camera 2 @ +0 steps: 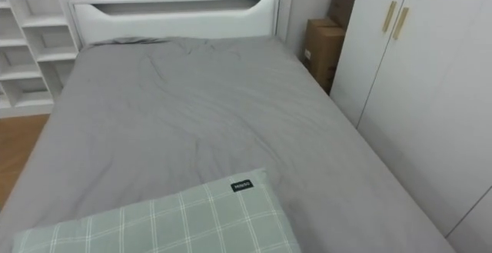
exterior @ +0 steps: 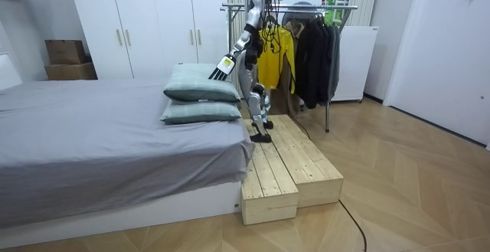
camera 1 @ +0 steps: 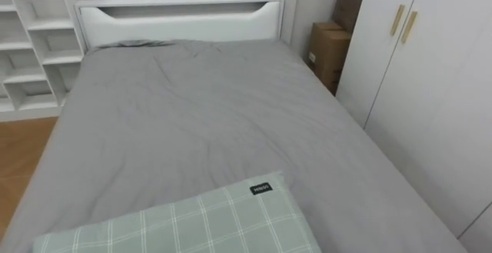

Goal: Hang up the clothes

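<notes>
Pillow (camera 1: 192,222) by left fingers (exterior: 221,69), clothes (exterior: 310,49) behind

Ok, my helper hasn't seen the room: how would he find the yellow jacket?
Just past the grey bed stands a metal clothes rack. The yellow jacket hangs at its end nearer the bed, the one bright piece beside dark coats.
</notes>
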Robot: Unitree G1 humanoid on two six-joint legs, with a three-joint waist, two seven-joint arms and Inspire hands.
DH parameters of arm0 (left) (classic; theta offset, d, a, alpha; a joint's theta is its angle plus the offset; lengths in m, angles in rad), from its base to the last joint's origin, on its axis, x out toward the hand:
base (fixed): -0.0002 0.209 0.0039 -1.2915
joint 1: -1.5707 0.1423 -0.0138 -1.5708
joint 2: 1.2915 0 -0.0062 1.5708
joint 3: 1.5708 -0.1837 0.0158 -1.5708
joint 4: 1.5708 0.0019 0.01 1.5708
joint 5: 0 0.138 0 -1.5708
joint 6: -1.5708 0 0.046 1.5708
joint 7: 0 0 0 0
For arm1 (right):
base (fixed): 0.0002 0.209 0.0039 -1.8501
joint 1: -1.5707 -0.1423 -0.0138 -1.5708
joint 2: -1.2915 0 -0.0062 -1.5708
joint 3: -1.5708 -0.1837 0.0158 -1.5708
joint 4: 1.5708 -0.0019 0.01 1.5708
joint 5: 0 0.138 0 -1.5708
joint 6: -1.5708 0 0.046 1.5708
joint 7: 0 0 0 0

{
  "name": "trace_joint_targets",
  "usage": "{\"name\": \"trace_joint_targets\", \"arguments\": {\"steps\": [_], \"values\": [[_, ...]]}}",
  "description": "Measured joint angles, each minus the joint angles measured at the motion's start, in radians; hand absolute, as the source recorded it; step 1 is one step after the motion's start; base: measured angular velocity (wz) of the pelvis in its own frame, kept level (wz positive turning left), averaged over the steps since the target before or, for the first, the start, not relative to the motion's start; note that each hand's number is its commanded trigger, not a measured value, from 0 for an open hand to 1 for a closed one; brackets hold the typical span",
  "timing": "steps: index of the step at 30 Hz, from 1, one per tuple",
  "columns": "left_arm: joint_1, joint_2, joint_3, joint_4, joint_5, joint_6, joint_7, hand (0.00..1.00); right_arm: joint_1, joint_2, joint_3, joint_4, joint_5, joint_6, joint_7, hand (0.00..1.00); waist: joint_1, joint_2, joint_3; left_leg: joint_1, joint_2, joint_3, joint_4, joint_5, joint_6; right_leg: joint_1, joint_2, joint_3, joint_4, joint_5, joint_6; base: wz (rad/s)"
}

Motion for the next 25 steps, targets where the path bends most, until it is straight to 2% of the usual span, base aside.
{"name": "trace_joint_targets", "arguments": {"steps": [25], "values": [[0.003, -0.003, -0.012, 0.0, -0.006, 0.0, -0.056, 0.0, -0.003, -0.006, -0.002, -0.007, -0.036, -0.003, 0.0, 0.0, -0.001, 0.016, -0.0002, -0.001, 0.0, -0.003, -0.001, 0.001, -0.002, 0.003, 0.001, 0.001, 0.0, 0.0, 0.0, 0.0]]}}
